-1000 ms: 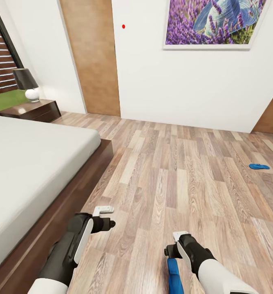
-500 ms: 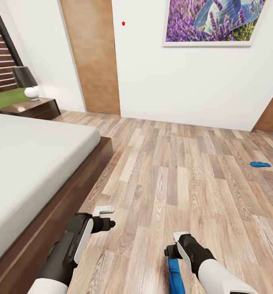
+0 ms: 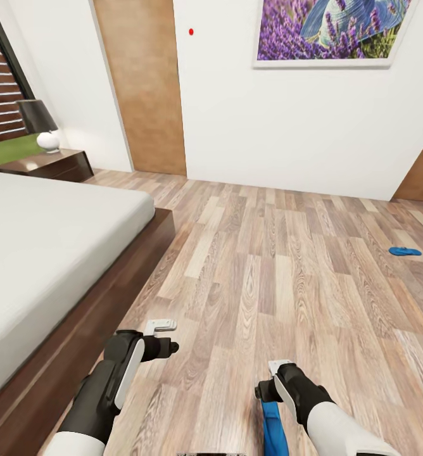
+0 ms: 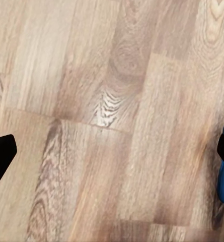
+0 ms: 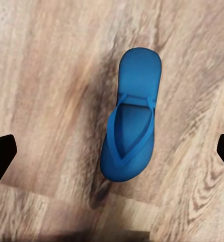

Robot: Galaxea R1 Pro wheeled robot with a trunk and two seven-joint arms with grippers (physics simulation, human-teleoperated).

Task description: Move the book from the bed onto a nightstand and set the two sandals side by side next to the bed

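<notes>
The robot stands on the pale wood-plank floor (image 3: 281,253) with both arms held low in front of its trunk. The right gripper (image 5: 112,146) hangs above a blue rubber flip-flop sandal (image 5: 130,130), and its two dark fingertips (image 5: 1,156) are spread far apart, one on each side of the sandal, touching nothing. The sandal lies flat on the planks, so I judge it is already put down rather than carried. In the head view this sandal (image 3: 271,421) is at about 6 o'clock, near the foot corner of the large bed with the off-white mattress and dark wood frame (image 3: 53,253), which fills the 9 o'clock side.

The left gripper (image 4: 112,151) is also wide open and empty, over bare floor; it seems only parked there.

The second blue sandal (image 3: 404,251) is well apart, at about 3 o'clock. I think it must be fetched next and laid beside the first one.

The glossy dark brown nightstand (image 3: 44,164) stands at 10 o'clock past the bed, with a black-shaded lamp (image 3: 39,123) on it. Where the book is, I cannot tell.
</notes>
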